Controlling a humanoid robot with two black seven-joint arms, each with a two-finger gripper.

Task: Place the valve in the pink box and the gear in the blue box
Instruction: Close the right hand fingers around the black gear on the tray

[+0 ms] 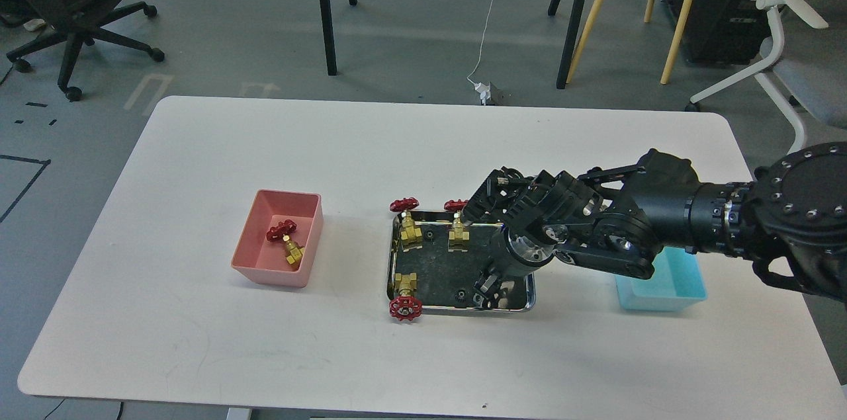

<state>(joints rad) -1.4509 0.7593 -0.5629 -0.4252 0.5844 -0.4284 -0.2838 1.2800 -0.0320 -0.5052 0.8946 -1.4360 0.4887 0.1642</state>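
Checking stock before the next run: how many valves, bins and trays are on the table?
Valves: 4
Bins: 2
Trays: 1
Total: 7

place: we take it for a lab or office | seen: beyond our hand (485, 291), office chairs (73, 3), tripod legs (331, 3), floor cables (486, 30), white desk (198, 314)

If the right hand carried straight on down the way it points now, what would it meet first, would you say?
Probably the dark floor of the steel tray near its front right corner: the right hand points down there. Whether a small gear lies under it is hidden.
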